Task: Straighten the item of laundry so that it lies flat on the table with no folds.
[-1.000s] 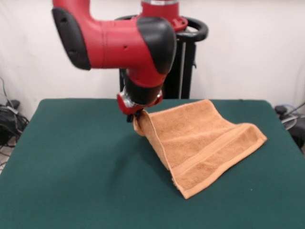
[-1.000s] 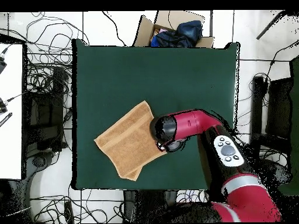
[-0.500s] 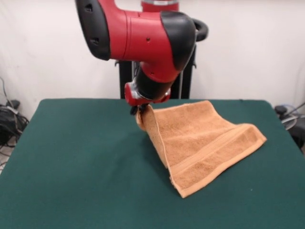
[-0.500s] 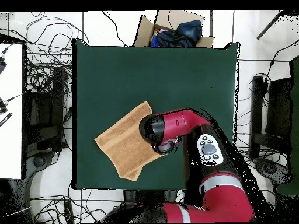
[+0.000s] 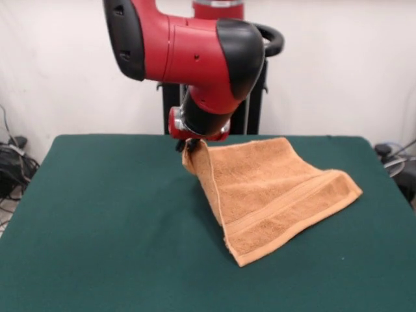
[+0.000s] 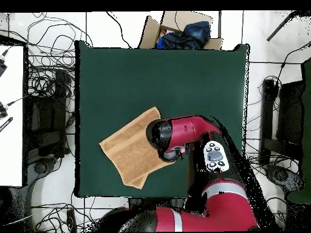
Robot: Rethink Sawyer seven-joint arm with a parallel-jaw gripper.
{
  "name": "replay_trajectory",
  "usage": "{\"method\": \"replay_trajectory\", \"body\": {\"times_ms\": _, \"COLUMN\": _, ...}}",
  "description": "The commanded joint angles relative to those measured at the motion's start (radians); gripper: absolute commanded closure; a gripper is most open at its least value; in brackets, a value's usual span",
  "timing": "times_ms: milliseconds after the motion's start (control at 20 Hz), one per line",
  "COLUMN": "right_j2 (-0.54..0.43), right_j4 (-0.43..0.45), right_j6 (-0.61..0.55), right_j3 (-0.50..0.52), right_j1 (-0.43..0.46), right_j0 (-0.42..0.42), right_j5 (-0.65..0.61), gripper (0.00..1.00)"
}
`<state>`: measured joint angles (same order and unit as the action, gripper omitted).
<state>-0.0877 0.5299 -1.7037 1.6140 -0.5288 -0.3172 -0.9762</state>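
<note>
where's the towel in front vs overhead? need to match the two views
Front view: the towel sits right of centre, one corner lifted at the tool, the rest sloping down to the table.
Overhead view: the towel lies left of centre, toward the table's lower left, partly under the arm.
Shared landmark: the red arm's black-capped elbow above the raised corner.

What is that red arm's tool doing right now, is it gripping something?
Tool: closed on one corner of the orange-tan hand towel, holding that corner up off the green table.
</note>
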Motion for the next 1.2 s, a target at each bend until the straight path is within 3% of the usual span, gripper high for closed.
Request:
{"method": "replay_trajectory", "body": {"times_ms": 50, "right_j2": 0.099, "right_j4": -0.136, "right_j6": -0.367, "right_j3": 0.047, "right_j1": 0.009, "right_j0": 0.046, "right_j5": -0.07, "gripper": 1.0}}
{"method": "replay_trajectory", "body": {"times_ms": 300, "right_j2": 0.243, "right_j4": -0.211, "right_j6": -0.541, "right_j3": 0.115, "right_j1": -0.016, "right_j0": 0.122, "right_j5": -0.122, "gripper": 1.0}}
{"method": "replay_trajectory", "body": {"times_ms": 500, "right_j2": 0.335, "right_j4": -0.311, "right_j6": -0.63, "right_j3": 0.177, "right_j1": -0.038, "right_j0": 0.164, "right_j5": -0.257, "gripper": 1.0}}
{"method": "replay_trajectory", "body": {"times_ms": 650, "right_j2": 0.385, "right_j4": -0.355, "right_j6": -0.699, "right_j3": 0.217, "right_j1": -0.057, "right_j0": 0.197, "right_j5": -0.242, "gripper": 1.0}}
{"method": "replay_trajectory", "body": {"times_ms": 750, "right_j2": 0.407, "right_j4": -0.393, "right_j6": -0.725, "right_j3": 0.233, "right_j1": -0.059, "right_j0": 0.203, "right_j5": -0.299, "gripper": 1.0}}
{"method": "replay_trajectory", "body": {"times_ms": 1000, "right_j2": 0.437, "right_j4": -0.449, "right_j6": -0.813, "right_j3": 0.271, "right_j1": -0.019, "right_j0": 0.209, "right_j5": -0.267, "gripper": 1.0}}
{"method": "replay_trajectory", "body": {"times_ms": 1200, "right_j2": 0.437, "right_j4": -0.471, "right_j6": -0.81, "right_j3": 0.318, "right_j1": -0.019, "right_j0": 0.192, "right_j5": -0.208, "gripper": 1.0}}
